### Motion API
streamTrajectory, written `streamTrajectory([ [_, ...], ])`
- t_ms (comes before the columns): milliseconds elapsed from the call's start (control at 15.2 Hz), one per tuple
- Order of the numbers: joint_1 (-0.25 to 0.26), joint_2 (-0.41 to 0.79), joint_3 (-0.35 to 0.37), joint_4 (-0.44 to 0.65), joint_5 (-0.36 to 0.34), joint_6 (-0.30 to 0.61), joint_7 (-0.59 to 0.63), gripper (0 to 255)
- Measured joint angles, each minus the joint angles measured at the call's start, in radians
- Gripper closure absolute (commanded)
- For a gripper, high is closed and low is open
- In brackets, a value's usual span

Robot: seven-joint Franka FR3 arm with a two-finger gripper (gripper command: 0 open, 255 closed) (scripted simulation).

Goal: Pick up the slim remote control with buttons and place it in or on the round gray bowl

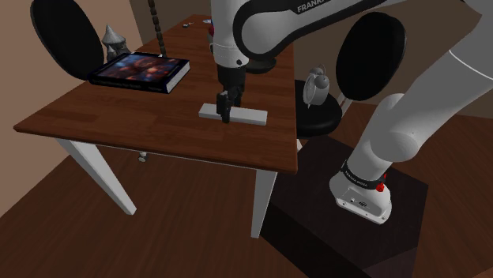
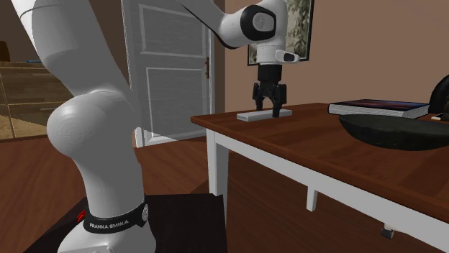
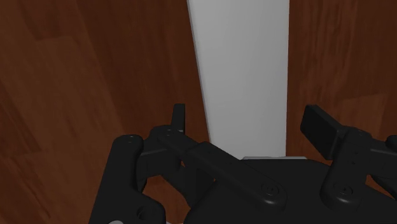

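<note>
The remote control, drawn as a plain light grey slab (image 1: pixel 251 117) (image 2: pixel 248 115) (image 3: pixel 245 70), lies flat on the brown wooden table (image 1: pixel 150 114). My black gripper (image 1: pixel 226 117) (image 2: pixel 268 110) (image 3: pixel 248 121) points straight down over it, near its middle. The fingers (image 3: pixel 179 118) stand open on either side of the slab, with a strip of wood showing between each finger and the slab's edge. Nothing is held. A dark round bowl (image 2: pixel 403 131) sits on the table at the second exterior view's right.
A dark-covered book (image 1: pixel 141 71) (image 2: pixel 378 108) lies on the table beyond the remote, with a small grey figurine (image 1: pixel 111 37) behind it. Black round-backed chairs (image 1: pixel 65 31) (image 1: pixel 370 55) stand around the table. A white door (image 2: pixel 169 68) is behind.
</note>
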Motion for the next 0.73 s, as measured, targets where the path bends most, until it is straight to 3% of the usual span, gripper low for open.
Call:
streamTrajectory([
  [66, 0.000, 0.000, 0.000, 0.000, 0.000, 0.000, 0.000, 0],
  [132, 0.000, 0.000, 0.000, 0.000, 0.000, 0.000, 0.000, 255],
  [726, 0.000, -0.001, 0.000, 0.001, 0.000, 0.001, -0.001, 255],
])
